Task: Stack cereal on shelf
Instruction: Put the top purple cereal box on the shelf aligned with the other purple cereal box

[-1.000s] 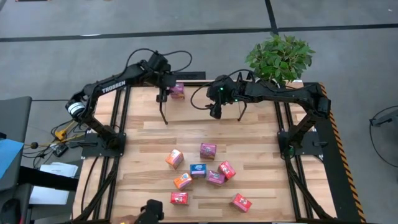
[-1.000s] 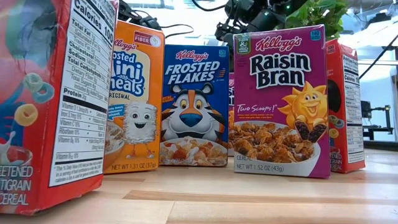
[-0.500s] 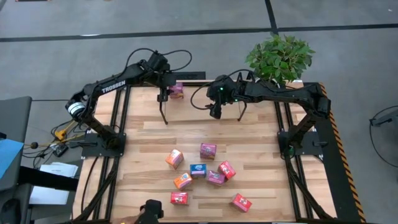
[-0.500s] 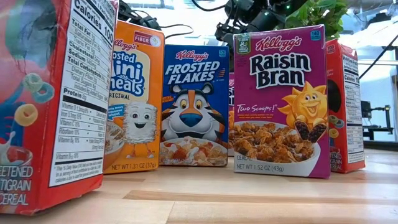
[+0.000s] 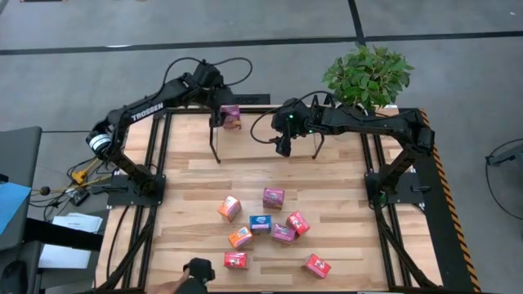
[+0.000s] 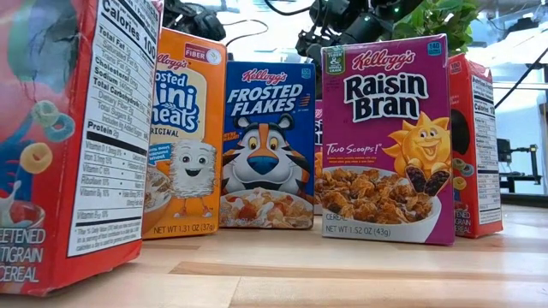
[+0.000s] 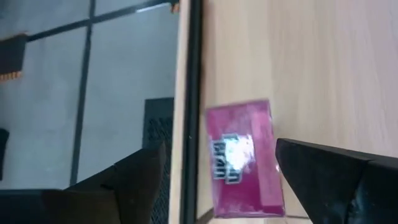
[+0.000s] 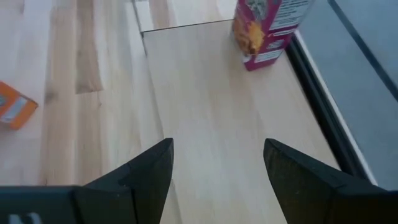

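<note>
A magenta cereal box [image 5: 231,117] stands upright on its base on the left end of the raised wooden shelf at the table's far edge. My left gripper [image 5: 218,113] hovers over it, open. In the left wrist view the box [image 7: 242,158] shows between the two spread fingers of that gripper [image 7: 221,146], which stand on either side of it. My right gripper [image 5: 283,149] waits open at the far middle, with nothing in it [image 8: 217,144]. Several more cereal boxes [image 5: 261,224] lie scattered at the near middle.
A potted plant [image 5: 368,77] stands at the far right corner. In the low view a red box [image 6: 68,145], an orange one [image 6: 184,137], a blue one [image 6: 265,145] and a magenta one [image 6: 398,137] stand close up. Bare wood lies between the shelf and the cluster.
My left gripper has risen and drawn back a little toward the table's far left corner. The magenta box stays standing where it was and now shows more fully beside the gripper. The right arm has kept still.
</note>
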You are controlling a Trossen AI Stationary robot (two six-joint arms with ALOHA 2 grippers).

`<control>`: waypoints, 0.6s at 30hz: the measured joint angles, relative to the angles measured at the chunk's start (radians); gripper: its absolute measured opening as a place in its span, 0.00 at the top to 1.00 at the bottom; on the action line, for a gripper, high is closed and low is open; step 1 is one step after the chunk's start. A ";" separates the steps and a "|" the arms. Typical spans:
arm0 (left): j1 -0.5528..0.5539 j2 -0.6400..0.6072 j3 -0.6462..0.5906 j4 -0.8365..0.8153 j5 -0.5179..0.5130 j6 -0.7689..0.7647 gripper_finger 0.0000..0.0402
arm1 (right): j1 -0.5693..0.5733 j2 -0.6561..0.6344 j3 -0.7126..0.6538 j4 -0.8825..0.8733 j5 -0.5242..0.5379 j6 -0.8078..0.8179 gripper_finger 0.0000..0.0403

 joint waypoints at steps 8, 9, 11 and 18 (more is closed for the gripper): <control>-0.049 0.000 0.223 -0.197 0.004 -0.074 0.26 | 0.038 -0.049 0.032 -0.131 -0.118 0.012 0.32; -0.062 -0.001 0.262 -0.228 0.003 -0.091 0.26 | 0.057 -0.064 0.044 -0.176 -0.117 -0.010 0.32; -0.090 -0.001 0.340 -0.291 0.002 -0.114 0.26 | 0.106 -0.091 0.062 -0.247 -0.113 -0.051 0.32; -0.187 -0.002 0.590 -0.455 -0.024 -0.160 0.26 | 0.330 -0.134 0.083 -0.339 0.015 -0.031 0.32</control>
